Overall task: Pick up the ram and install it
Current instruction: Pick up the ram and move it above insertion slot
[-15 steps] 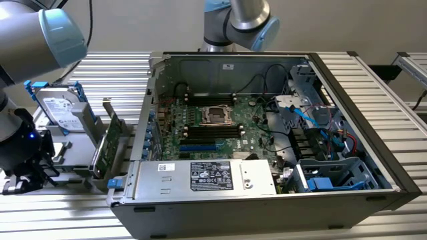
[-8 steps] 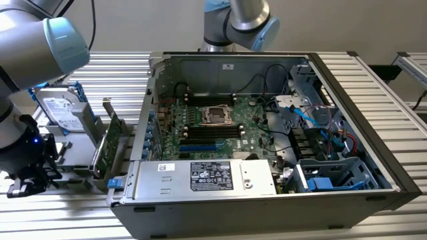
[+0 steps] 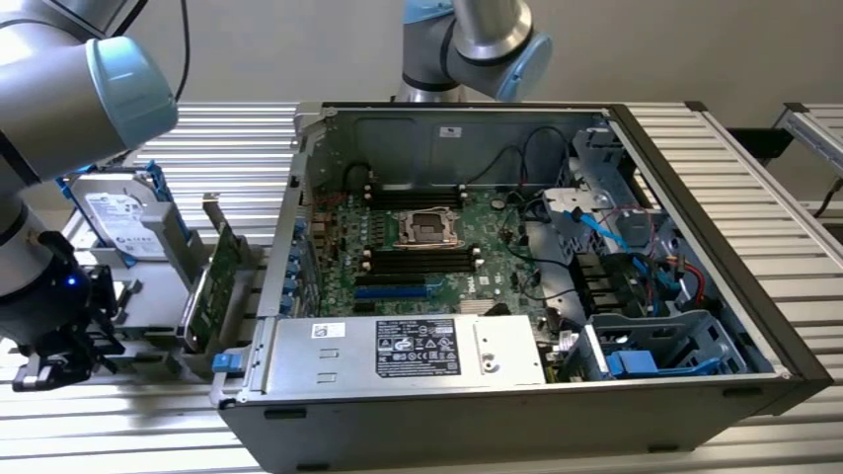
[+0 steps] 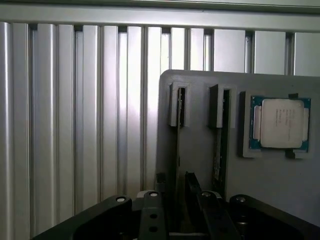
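A thin ram (image 4: 178,150) strip stands on edge in a slotted grey tray (image 4: 200,150), and a second ram (image 4: 219,155) with a greenish edge stands in the slot beside it. My gripper (image 4: 176,181) is open just above the tray, its dark fingers (image 4: 191,181) standing to either side of the first strip without closing on it. In the exterior view the gripper (image 3: 55,348) hangs low at the exterior view's left, beside the open computer case (image 3: 737,296). Black memory slots (image 3: 419,261) lie on the green motherboard inside.
A CPU (image 4: 280,122) rests in a pocket of the tray. A silver hard drive (image 3: 118,212) and a green expansion card (image 3: 217,281) stand in holders left of the case. A power supply (image 3: 409,348) fills the case's near side. A second arm (image 3: 468,44) stands behind.
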Robot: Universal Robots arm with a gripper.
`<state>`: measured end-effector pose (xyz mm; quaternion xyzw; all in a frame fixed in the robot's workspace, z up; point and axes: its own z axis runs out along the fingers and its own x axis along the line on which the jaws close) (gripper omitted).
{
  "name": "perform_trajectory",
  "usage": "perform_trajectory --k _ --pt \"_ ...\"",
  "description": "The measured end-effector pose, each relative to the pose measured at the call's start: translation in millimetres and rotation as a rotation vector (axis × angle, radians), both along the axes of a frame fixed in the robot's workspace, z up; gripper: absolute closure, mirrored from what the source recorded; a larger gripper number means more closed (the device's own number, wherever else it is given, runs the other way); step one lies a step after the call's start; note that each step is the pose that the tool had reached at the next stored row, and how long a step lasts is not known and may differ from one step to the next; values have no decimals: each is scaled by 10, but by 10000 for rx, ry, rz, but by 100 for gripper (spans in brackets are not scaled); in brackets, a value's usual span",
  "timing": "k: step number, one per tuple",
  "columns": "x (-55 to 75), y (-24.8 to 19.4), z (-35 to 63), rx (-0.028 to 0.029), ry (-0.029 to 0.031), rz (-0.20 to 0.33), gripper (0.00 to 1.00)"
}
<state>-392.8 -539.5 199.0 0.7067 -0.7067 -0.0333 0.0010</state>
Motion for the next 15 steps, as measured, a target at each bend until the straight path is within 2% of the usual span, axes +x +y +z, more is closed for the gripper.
perform_trajectory --k 15 --pt "-20 16 -15 2 -3 -31 70"
